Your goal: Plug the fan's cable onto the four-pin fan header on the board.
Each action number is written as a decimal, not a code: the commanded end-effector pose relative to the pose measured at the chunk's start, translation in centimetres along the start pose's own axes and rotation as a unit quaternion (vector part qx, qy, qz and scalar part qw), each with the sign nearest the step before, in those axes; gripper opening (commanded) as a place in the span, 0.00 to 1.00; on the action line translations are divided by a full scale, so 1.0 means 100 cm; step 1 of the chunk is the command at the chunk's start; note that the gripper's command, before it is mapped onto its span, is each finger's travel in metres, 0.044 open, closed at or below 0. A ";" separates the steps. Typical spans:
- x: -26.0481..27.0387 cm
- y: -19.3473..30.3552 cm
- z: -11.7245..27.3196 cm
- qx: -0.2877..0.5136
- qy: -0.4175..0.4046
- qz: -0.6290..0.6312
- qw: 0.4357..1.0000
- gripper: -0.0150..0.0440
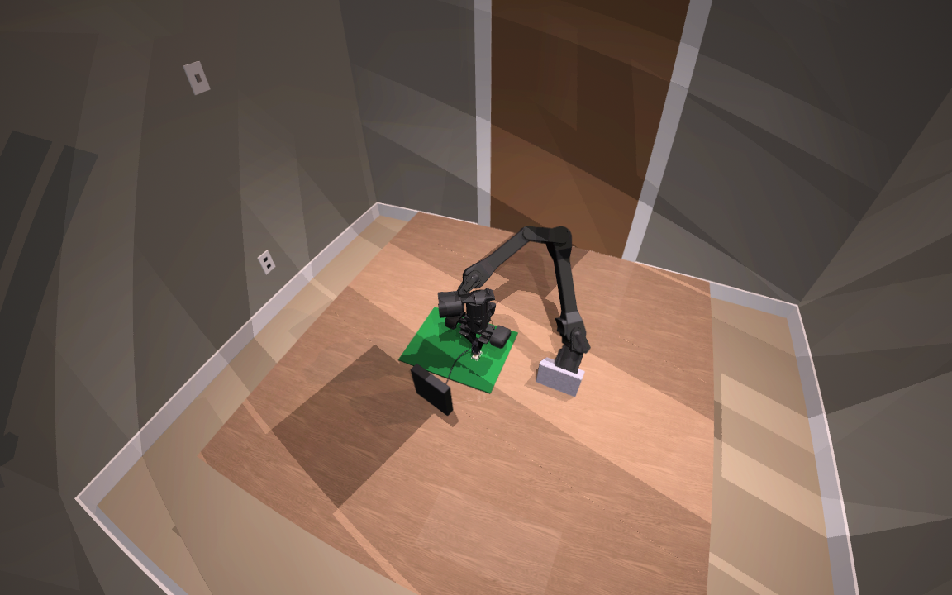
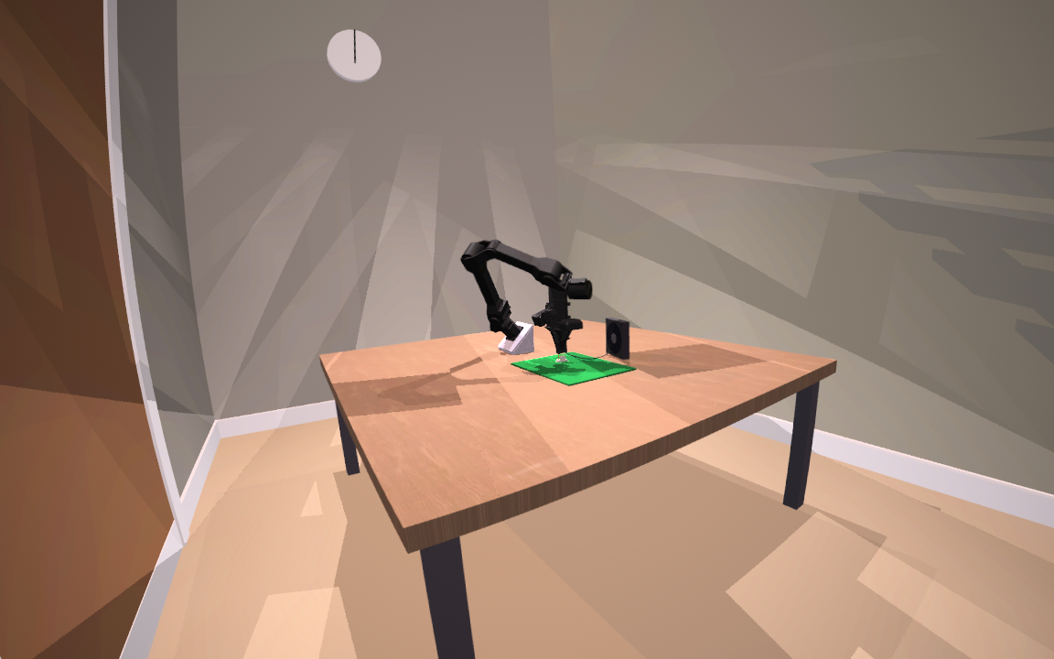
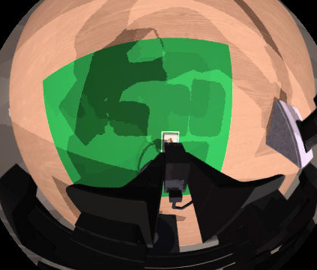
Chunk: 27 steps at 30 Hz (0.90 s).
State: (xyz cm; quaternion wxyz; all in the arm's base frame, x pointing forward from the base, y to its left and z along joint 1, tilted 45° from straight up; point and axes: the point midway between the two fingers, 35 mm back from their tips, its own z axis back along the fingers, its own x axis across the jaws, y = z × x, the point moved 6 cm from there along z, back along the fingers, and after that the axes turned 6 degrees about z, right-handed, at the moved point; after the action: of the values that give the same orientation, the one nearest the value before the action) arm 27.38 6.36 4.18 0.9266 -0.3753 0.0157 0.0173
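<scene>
The green board [image 1: 503, 358] [image 2: 588, 375] [image 3: 199, 49] lies flat on the table. The white header [image 1: 476, 358] [image 3: 170, 133] stands on it, with a gold pin showing inside its rim in the wrist view. My gripper [image 1: 476, 351] [image 2: 561, 352] [image 3: 173, 156] points down at the header and is shut on the fan cable's plug. The plug is mostly hidden by the fingertips, and how deep it sits cannot be told. The thin cable [image 1: 453, 364] curves from the fingertips to the black fan [image 1: 431, 389] [image 2: 618, 338] [image 3: 166, 234], which stands upright beside the board.
The arm's pale wedge-shaped base [image 1: 559, 378] [image 2: 519, 339] [image 3: 282, 131] stands on the wooden table [image 1: 612, 451] [image 2: 498, 459] [image 3: 252, 150], beside the board. The arm arches above the table from this base.
</scene>
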 end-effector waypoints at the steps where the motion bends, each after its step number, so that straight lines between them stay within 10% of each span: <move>1: 0.002 0.000 0.001 -0.001 -0.003 -0.003 1.000 0.25; 27: 0.000 -0.001 -0.001 -0.001 -0.002 -0.002 1.000 0.25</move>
State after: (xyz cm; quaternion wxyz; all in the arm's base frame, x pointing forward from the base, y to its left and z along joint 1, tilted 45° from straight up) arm 27.44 6.28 4.18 0.9271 -0.3743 0.0142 0.0148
